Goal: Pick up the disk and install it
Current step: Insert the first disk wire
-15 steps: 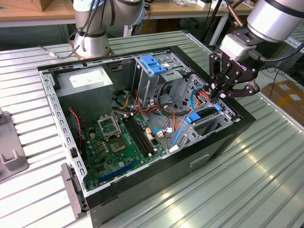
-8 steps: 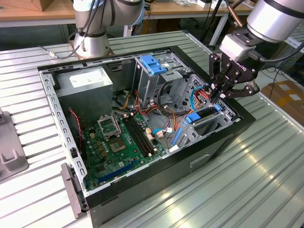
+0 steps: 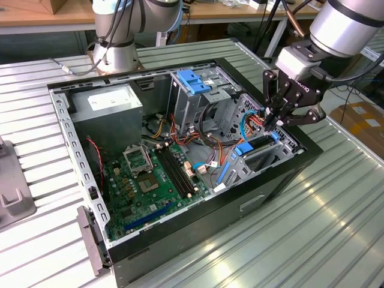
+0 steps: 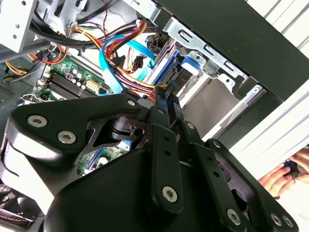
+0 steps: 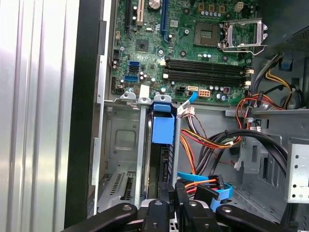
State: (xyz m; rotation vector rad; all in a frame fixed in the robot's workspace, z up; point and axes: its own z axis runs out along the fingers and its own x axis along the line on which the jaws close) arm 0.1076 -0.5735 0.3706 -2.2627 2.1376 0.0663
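End effector [image 3: 270,123], fingers pressed together, hangs just over disk [image 5: 162,129] standing edge-on in drive bay [image 5: 123,145], prob. to seat it.

Blue-railed dark disk [image 5: 162,130], black gripper [image 3: 270,122], green motherboard [image 3: 147,183], ribbed silver table [image 3: 312,240].

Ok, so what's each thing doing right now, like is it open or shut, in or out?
computer case: open, lying on its side, side panel off.
disk: slotted on edge into the metal drive bay.
gripper: shut, just above the disk's end.
processor socket: cover flipped open.
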